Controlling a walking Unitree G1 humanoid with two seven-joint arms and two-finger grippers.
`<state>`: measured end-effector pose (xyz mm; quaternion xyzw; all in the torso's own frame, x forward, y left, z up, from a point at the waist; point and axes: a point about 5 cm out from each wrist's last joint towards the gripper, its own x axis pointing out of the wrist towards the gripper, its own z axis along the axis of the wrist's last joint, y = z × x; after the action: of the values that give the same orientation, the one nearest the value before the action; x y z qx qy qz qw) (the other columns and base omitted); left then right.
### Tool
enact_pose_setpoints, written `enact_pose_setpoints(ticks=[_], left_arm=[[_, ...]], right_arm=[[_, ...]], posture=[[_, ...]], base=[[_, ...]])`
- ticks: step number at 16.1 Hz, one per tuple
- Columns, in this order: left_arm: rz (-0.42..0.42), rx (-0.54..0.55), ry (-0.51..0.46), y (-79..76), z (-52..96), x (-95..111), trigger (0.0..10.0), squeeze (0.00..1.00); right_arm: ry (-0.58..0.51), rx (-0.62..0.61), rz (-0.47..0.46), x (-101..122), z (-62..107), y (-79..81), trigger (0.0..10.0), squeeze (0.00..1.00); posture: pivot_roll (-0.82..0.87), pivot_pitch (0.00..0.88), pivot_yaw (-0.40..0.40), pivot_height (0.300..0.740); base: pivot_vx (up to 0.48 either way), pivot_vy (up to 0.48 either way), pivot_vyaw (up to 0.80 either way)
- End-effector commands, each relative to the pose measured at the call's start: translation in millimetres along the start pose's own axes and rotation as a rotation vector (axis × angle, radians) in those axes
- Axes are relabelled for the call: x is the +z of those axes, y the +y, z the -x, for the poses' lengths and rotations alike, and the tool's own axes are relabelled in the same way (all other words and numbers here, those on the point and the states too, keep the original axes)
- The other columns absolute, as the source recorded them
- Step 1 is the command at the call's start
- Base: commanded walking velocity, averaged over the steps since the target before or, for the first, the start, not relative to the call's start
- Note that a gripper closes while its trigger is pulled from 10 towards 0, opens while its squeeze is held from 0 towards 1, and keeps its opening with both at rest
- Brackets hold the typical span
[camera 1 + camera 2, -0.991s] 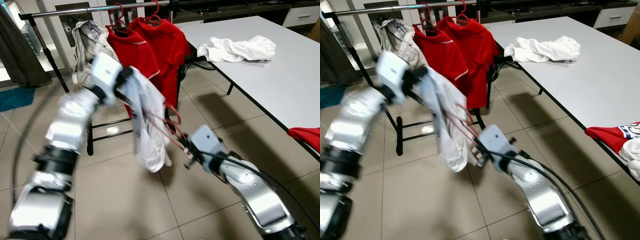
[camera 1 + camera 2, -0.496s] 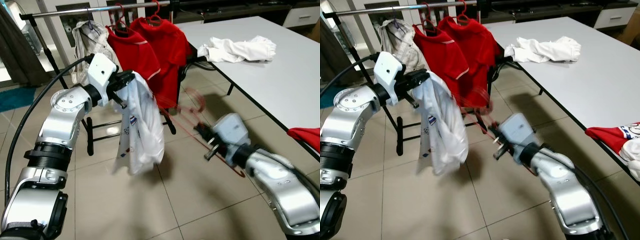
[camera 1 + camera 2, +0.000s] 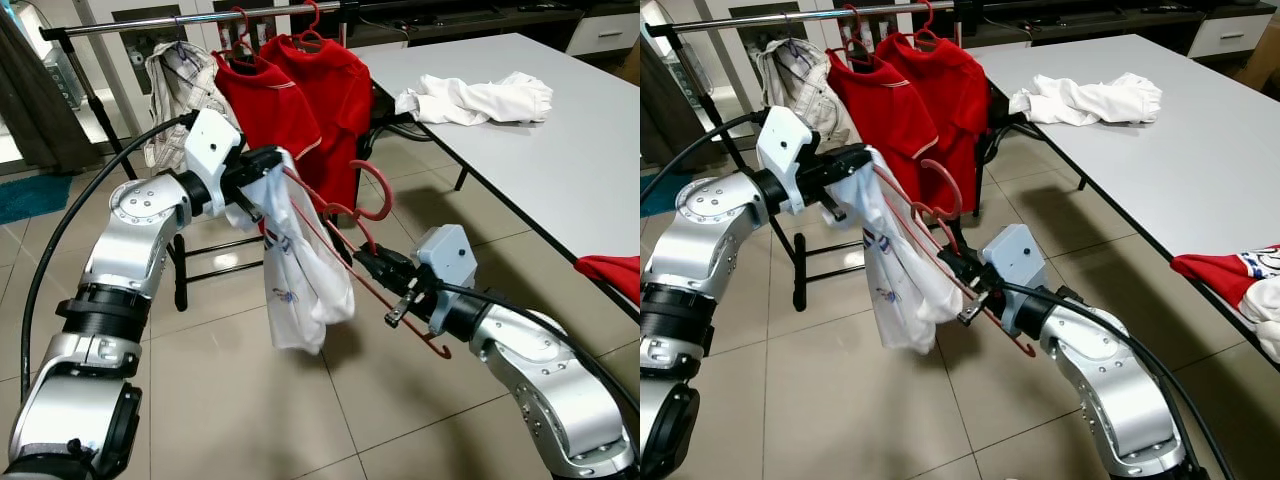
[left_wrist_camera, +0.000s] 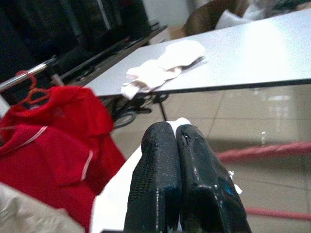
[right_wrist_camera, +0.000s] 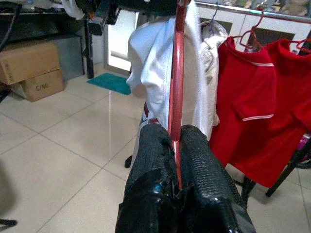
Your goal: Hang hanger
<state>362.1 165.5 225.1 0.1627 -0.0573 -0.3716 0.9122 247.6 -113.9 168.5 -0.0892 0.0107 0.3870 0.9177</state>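
Red hanger [image 3: 340, 250]: held in mid-air between the two arms, over the tiled floor [image 3: 250, 400], in front of the clothes rail [image 3: 190, 18]. Its long axis runs on a diagonal, high end toward the robot's left, low end toward its right and nearer the camera. The hook [image 3: 378, 195] rises from mid-length, curling upward and toward the rail. A white shirt [image 3: 300, 270] is partly on the hanger, draped over the high end and hanging in loose folds below it.

Right gripper [image 3: 395, 285]: fingers [image 5: 160, 160] pressed together on the hanger's upper bar, the red rod passing between them.

Left gripper [image 3: 262, 170]: at the high end, fingers [image 4: 160, 160] closed with white fabric pinched between them.

Surroundings: two red shirts [image 3: 300, 100] hang on red hangers from the rail, with a pale garment [image 3: 175, 85] beside them on the robot's left. Bare rail remains further left of that garment. The rail's black stand [image 3: 180, 270] rises from the floor just behind the held shirt. On the robot's right a grey tabletop [image 3: 540, 150] carries a crumpled white garment [image 3: 475, 98]; its near edge runs diagonally, well apart from the right arm, with open floor between. A red cloth [image 3: 612, 272] lies at the tabletop's near edge.
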Motion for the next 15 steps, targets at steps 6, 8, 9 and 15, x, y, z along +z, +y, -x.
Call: enact_pose_setpoints(ticks=[6, 8, 9, 15], left_arm=[[-0.036, -0.033, -0.007, 11.0, 7.0, 9, 0.0, 0.0], [-0.038, -0.061, -0.003, 12.1, 9.4, 9, 0.0, 0.0], [-0.027, -0.116, -0.007, 10.1, 9.9, 11, 0.0, 0.0], [-0.03, -0.156, 0.016, -2.0, 2.6, 5, 0.0, 0.0]], right_arm=[[0.113, -0.043, 0.066, -18, 13.6, -16.4, 10.0, 0.0], [0.135, -0.052, 0.086, -20, 17.5, -21.1, 10.0, 0.0], [0.12, -0.08, 0.08, -17, 16.2, -24.7, 10.0, 0.0], [-0.048, -0.199, -0.032, 6, 0.4, -18.1, 10.0, 0.0]], posture=[[-0.13, 0.0, 0.07, 0.74], [-0.13, 0.0, 0.07, 0.74], [-0.13, 0.0, 0.075, 0.74], [-0.14, 0.0, 0.092, 0.74]], base=[[0.0, 0.0, 0.0], [0.0, 0.0, 0.0], [0.0, 0.0, 0.0], [0.0, 0.0, 0.0]])
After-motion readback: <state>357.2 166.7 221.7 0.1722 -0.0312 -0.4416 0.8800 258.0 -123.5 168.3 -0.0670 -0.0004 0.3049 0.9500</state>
